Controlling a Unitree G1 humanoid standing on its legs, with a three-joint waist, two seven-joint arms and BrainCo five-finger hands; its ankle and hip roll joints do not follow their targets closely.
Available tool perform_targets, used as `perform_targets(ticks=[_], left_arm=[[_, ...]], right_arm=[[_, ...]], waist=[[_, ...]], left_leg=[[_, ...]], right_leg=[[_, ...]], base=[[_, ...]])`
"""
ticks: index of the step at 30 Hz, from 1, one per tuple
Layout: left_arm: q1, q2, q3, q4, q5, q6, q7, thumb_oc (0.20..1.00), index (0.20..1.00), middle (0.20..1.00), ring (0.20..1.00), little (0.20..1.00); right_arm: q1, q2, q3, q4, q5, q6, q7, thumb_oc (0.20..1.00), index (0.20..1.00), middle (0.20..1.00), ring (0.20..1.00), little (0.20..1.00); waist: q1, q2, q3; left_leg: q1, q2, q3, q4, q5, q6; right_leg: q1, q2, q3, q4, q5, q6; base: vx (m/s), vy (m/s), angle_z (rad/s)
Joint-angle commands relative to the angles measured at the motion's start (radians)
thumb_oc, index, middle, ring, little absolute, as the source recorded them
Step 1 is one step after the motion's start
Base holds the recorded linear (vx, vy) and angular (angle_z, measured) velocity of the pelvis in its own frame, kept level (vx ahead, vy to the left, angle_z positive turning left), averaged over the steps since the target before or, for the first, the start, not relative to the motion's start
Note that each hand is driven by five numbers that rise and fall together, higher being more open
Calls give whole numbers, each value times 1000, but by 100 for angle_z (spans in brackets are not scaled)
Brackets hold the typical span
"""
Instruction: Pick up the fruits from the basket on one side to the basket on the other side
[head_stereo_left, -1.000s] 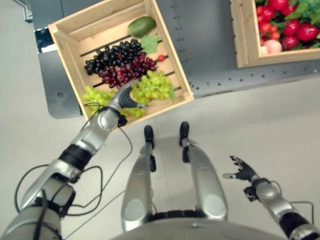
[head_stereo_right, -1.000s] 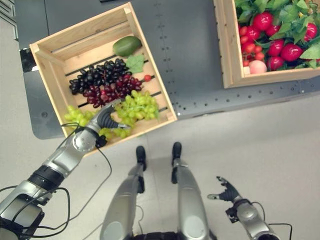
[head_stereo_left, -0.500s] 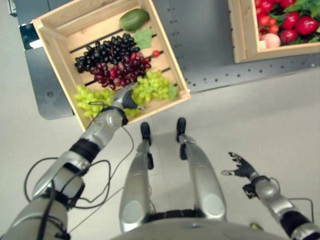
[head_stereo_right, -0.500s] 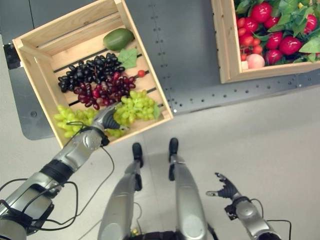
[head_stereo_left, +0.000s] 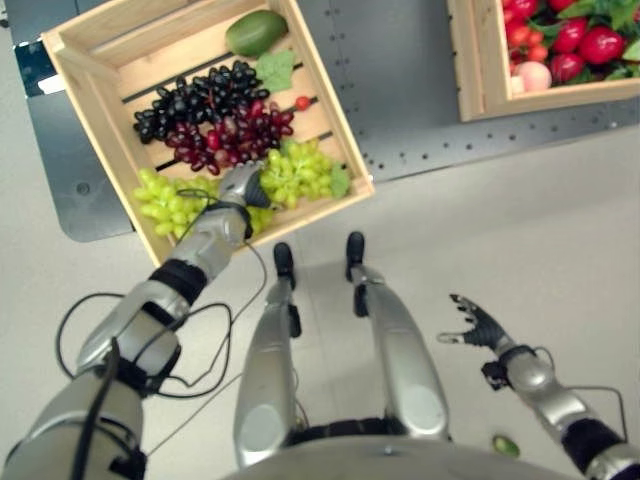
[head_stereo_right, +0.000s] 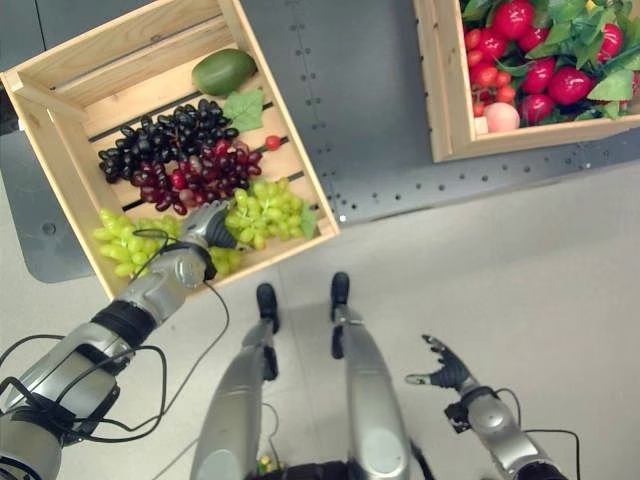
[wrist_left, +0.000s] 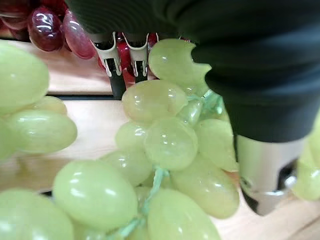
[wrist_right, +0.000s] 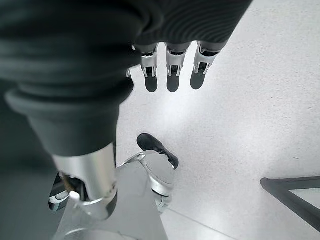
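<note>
Reaching: left hand (head_stereo_left: 236, 187) is dipping into the left crate (head_stereo_left: 92, 120), fingers (wrist_left: 118, 70) among the green grapes (wrist_left: 170, 145); grip: cannot tell.
Idling: right hand (head_stereo_left: 478, 326) is hanging open, empty.
Next: closing, lifting toward the far crate (head_stereo_left: 470, 70).

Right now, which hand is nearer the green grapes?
Left. The left hand is in the crate, on the green grapes. The right hand hangs over the floor, far off.

left hand (head_stereo_left: 238, 186) edges deeper among the green grapes (head_stereo_left: 300, 172) — small green fruit (head_stereo_left: 505, 446) now on the floor, camera view shifted
</note>
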Motion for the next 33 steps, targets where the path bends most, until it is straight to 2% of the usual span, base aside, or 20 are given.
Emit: perform_targets(ticks=[1,2,3,4,26,31,33], left_arm=[[0,-56,1,131,23,16,-18,1000,1000,1000,1000,1000],[-4,-63,-2,126,26,16,-18,636,636,636,636,636],[-4,-64,-2,126,26,16,-18,533,533,533,533,533],[-5,-67,-4,132,29,16,-15,200,200,200,200,200],[19,-91,8,153,20,16,2,200,200,200,200,200],[43,-84,31,104,-22,2,6,200,200,200,200,200],[63,-75,51,52,-67,-22,13,200,200,200,200,200]], right_arm=[[67,-35,14,-44,22,-34,-15,1000,1000,1000,1000,1000],[70,-35,12,-45,24,-38,-21,1000,1000,1000,1000,1000],[70,-35,11,-45,24,-38,-21,1000,1000,1000,1000,1000],[71,-37,11,-49,25,-40,-22,1000,1000,1000,1000,1000],[48,-37,23,-50,43,-55,-38,1000,1000,1000,1000,1000],[51,-36,18,-53,39,-47,-36,1000,1000,1000,1000,1000],[55,-34,13,-57,42,-45,-31,1000,1000,1000,1000,1000]], waist=[[-32,-53,-17],[-33,-54,-17],[-33,-54,-17],[-34,-54,-17],[-25,-50,-17],[-18,-49,-17],[-13,-45,-17]], left_leg=[[-62,-31,-13,81,-38,37],[-71,-30,-14,90,-40,37],[-71,-30,-14,91,-40,37],[-75,-30,-15,96,-41,37],[-87,-32,-19,110,-45,35],[-76,-33,-20,106,-44,35],[-64,-34,-21,99,-43,34]], right_leg=[[-8,33,-15,16,11,67],[-14,34,-16,23,8,66],[-15,34,-16,23,8,66],[-17,33,-17,28,7,65],[-24,29,-21,34,13,62],[-12,28,-19,30,15,62],[0,28,-20,25,16,62]], base=[[0,0,0],[0,0,0],[0,0,0],[0,0,0],[0,0,0],[0,0,0],[0,0,0]])
